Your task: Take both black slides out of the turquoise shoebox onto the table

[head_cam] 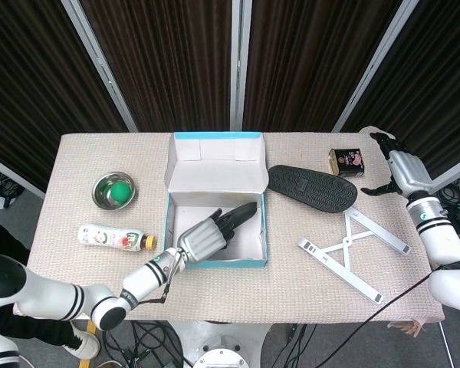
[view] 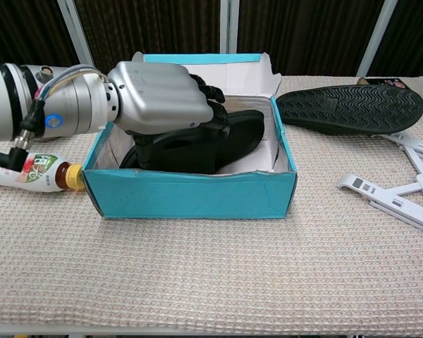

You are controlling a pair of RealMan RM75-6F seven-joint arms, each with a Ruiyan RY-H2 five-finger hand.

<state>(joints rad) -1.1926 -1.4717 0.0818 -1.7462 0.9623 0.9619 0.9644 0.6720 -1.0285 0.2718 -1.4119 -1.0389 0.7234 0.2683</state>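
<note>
The turquoise shoebox (head_cam: pixel 217 263) (view: pixel 190 194) stands at the table's middle with its lid flipped up at the back. One black slide (head_cam: pixel 244 213) (view: pixel 229 138) leans tilted inside it. My left hand (head_cam: pixel 205 237) (view: pixel 157 98) reaches in over the box's front-left corner and grips this slide, fingers curled over its upper edge; the thumb is hidden. The other black slide (head_cam: pixel 312 187) (view: pixel 350 107) lies sole-up on the table right of the box. My right hand (head_cam: pixel 402 168) hovers by the far right edge, fingers apart and holding nothing.
A white folding stand (head_cam: pixel 353 251) (view: pixel 403 190) lies at the front right. A small dark box (head_cam: pixel 346 162) sits near the right hand. Left of the shoebox are a drink bottle (head_cam: pixel 113 238) (view: pixel 27 170) and a steel bowl (head_cam: pixel 113 191) holding a green ball.
</note>
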